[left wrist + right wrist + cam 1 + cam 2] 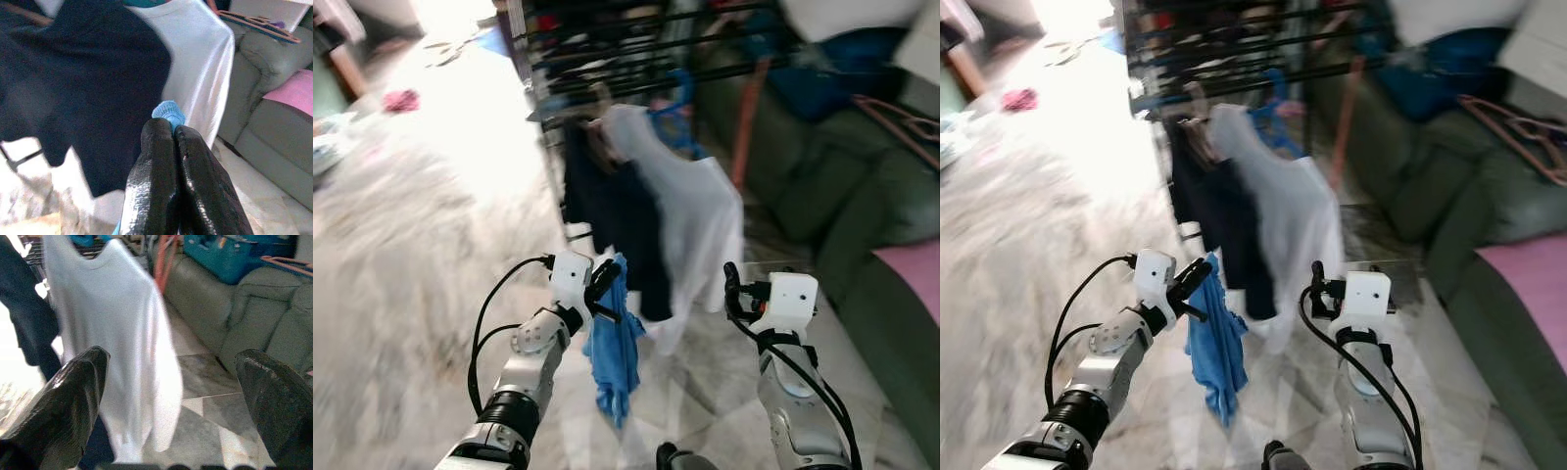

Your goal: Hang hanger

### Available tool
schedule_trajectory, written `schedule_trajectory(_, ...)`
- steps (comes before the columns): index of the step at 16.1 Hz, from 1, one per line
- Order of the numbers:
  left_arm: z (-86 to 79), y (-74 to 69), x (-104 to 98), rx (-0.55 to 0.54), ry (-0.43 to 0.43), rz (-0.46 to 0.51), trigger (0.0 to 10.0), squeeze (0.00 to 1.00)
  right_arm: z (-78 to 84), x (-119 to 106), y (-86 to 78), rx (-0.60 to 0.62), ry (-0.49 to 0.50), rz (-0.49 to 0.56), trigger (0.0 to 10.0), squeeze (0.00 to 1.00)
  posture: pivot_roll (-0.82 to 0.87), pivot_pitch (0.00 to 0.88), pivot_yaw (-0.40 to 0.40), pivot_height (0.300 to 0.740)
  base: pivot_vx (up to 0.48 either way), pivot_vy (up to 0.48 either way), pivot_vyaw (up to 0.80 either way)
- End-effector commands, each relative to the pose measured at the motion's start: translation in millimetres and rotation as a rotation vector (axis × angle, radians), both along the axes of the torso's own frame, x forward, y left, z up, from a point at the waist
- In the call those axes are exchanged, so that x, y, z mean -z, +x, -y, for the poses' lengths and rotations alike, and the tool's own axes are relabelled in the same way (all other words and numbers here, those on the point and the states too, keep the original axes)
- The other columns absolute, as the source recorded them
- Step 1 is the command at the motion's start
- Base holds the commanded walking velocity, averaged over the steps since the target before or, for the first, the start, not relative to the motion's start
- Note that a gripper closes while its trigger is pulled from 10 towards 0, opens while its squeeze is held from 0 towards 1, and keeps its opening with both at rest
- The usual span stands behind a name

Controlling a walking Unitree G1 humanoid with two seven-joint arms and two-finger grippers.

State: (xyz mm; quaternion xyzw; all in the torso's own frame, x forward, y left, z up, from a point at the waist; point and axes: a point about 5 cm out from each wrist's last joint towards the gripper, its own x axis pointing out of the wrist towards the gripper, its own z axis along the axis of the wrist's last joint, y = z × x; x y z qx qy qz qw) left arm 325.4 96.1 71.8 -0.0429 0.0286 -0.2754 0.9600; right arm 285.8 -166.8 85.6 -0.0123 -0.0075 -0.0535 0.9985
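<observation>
My left gripper (604, 286) is shut on the top edge of a blue cloth (613, 354), which hangs limp below it; no hanger can be made out in the cloth. In the left wrist view the fingers (161, 161) pinch a blue fold (168, 113). My right gripper (171, 360) is open and holds nothing, raised at the same height to the right (731, 286). Ahead stands a black drying rack (607, 59) with a dark navy garment (612, 206) and a white shirt (695, 220) hanging from it. A blue hanger (681, 96) shows above the shirt.
A green sofa (862, 215) runs along the right, with a pink cushion (913, 272) and loose hangers (901, 127) on its back. A blue bag (230, 257) lies on it. An orange hanger hangs from the rack. Marble floor (411, 255) opens to the left.
</observation>
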Motion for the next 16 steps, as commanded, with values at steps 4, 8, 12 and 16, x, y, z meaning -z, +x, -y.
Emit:
schedule_trajectory(4,2.8,0.2,-3.7,0.017,-0.009,0.017,10.0,0.0,5.5,-3.7,-2.9,0.02,-0.016,0.02,10.0,0.0,-0.07,0.184,0.048,0.74,0.292,0.0,-0.12)
schedule_trajectory(8,2.2,0.0,-3.2,0.017,-0.001,0.015,10.0,0.0,5.1,-3.6,-3.5,0.017,-0.03,0.021,10.0,0.0,-0.07,0.18,0.046,0.74,0.292,0.0,0.0)
schedule_trajectory(12,1.1,-0.2,-2.8,0.011,0.003,0.016,10.0,0.0,3.5,-4.4,-2.9,-0.009,-0.058,0.019,10.0,0.0,-0.07,0.182,0.04,0.74,0.287,0.0,0.0)
schedule_trajectory(16,-2.6,-1.3,0.7,-0.009,0.02,0.003,10.0,0.0,-3.1,-7.1,-3.0,-0.073,-0.105,0.031,10.0,0.0,-0.07,0.188,0.041,0.74,0.07,0.0,0.0)
